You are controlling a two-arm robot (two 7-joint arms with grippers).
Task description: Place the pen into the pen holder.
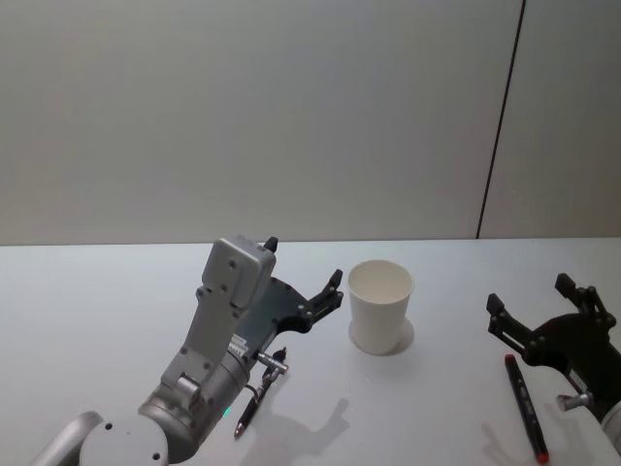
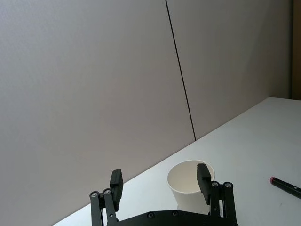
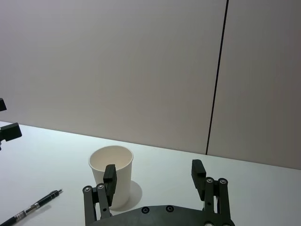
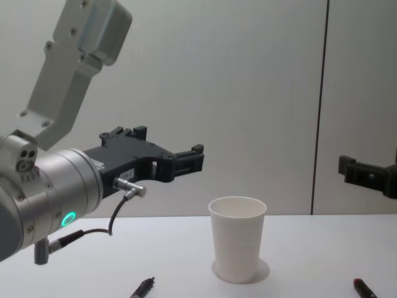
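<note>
Pen holder (image 1: 380, 309) stands on white table (image 1: 97, 291) by grey wall (image 1: 291, 116), left gripper (image 1: 304, 260) and right gripper (image 1: 529, 293) fingers (image 1: 335, 282) apart.

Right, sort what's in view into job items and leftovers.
Job: pen holder; black pen near the left gripper; red-ended pen near the right gripper. Both grippers are open, holding nothing.
Leftovers: table; wall behind.

left end effector (image 1: 304, 262): raised, jaws apart | right end effector (image 1: 529, 293): jaws apart, apparently raised too
</note>
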